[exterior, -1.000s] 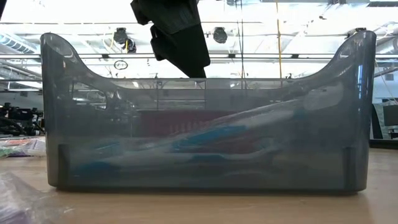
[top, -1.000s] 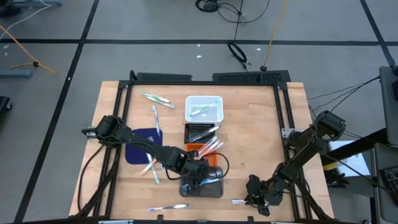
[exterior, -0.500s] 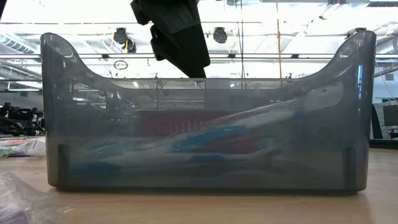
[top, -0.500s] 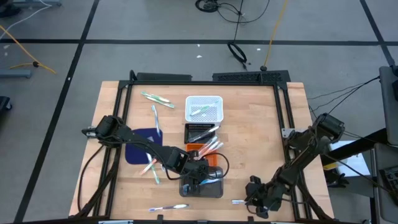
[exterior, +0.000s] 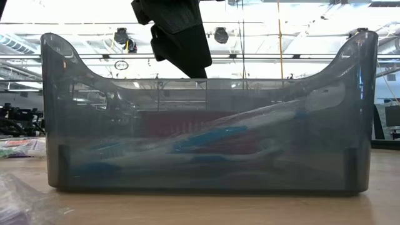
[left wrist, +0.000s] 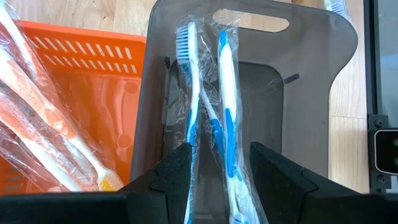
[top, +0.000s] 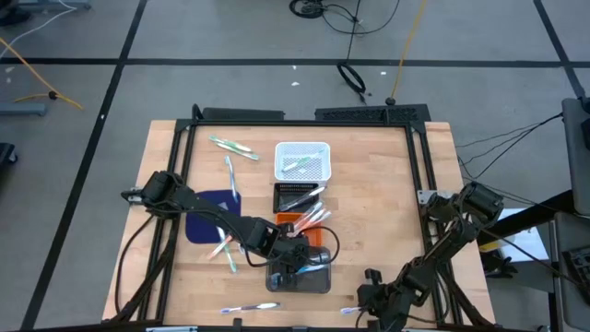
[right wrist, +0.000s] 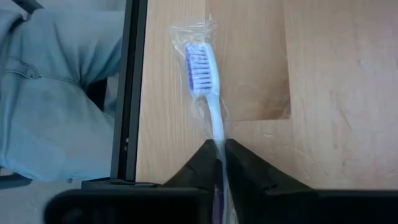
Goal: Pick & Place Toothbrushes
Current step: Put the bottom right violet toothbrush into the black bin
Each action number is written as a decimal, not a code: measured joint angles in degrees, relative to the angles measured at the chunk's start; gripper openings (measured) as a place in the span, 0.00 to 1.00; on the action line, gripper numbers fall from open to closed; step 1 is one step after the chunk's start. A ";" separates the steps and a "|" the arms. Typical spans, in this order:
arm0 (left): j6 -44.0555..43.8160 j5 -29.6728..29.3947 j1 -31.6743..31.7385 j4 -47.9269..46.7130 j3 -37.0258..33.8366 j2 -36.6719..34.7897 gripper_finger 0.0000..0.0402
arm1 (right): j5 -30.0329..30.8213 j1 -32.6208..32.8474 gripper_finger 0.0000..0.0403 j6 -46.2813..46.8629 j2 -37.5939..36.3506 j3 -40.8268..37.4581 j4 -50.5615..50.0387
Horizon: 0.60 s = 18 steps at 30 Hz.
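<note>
high view first: the pale wooden table (top: 387, 203) in its black frame carries a line of containers down the middle, a white perforated basket (top: 301, 160), a black tray (top: 298, 195), an orange slatted plastic basket (left wrist: 93, 81) and, nearest the front edge, a smoky grey translucent plastic bin (top: 300, 277). a dark blue cloth-like mat (top: 210, 214) lies to the left. the left claw (left wrist: 217, 165) hangs over the grey bin, standing part open, with two blue-and-white wrapped toothbrushes (left wrist: 211, 118) lying in the bin between its fingers; i cannot tell whether it touches them. the right claw (right wrist: 221, 152) is at the front right of the table, pinched narrow on the thin handle of a purple-bristled wrapped toothbrush (right wrist: 208, 93) lying flat just beside the black frame rail. other wrapped brushes lie loose on the table. the risk i judge: the grip sits on slippery wrap and a slim handle, so the brush may twist or slide out on lifting, or snag the rail.
</note>
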 joint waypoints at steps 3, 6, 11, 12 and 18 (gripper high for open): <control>-0.10 0.00 -0.12 0.02 0.00 0.00 0.41 | -0.35 0.12 0.02 -0.92 0.10 1.07 -1.24; -0.13 0.00 -0.12 0.02 0.00 0.00 0.41 | -0.54 0.15 0.02 -2.82 0.21 2.14 -1.90; -0.31 0.00 -0.12 0.04 0.00 0.00 0.41 | 0.91 0.13 0.00 -4.71 0.35 5.62 -9.21; -0.31 0.00 -0.12 0.05 0.00 0.00 0.41 | 1.44 0.13 0.00 -4.92 0.28 6.31 -11.08; -0.31 0.00 -0.12 0.23 0.00 0.00 0.41 | 7.70 0.00 0.00 -6.30 -3.55 8.32 -18.61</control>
